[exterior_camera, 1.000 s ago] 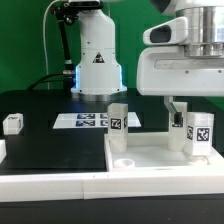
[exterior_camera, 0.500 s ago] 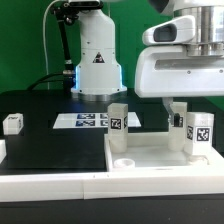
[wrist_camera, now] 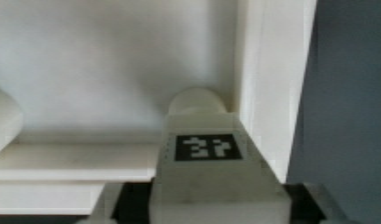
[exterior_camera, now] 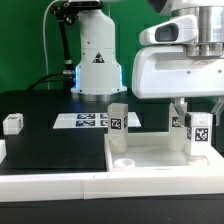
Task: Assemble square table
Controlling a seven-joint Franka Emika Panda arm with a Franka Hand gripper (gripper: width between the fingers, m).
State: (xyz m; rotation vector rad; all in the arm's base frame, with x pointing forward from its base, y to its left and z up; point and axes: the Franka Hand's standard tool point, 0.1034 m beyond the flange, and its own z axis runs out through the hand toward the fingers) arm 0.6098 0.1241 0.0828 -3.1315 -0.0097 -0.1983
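My fingers (exterior_camera: pixel 179 107) are clamped on a leg (wrist_camera: pixel 208 150). In the wrist view its sides sit flush against both of them with no gap I can see, and its black-and-white tag faces the camera. The table top (exterior_camera: pixel 150 162) is my landmark: it lies flat on the dark worktop (exterior_camera: pixel 40 145), nearest the exterior camera. The leg I hold (exterior_camera: pixel 177 127) stands upright at the table top's near corner on the exterior view's right. A second leg (exterior_camera: pixel 201 133) stands just beside it, tag towards the exterior camera. A third leg (exterior_camera: pixel 118 123) stands upright at the table top's far corner on the exterior view's left. A fourth leg (exterior_camera: pixel 12 123) lies on the worktop, well apart from the table top on that same side. The marker board (exterior_camera: pixel 82 121) lies flat just behind the table top's far edge.
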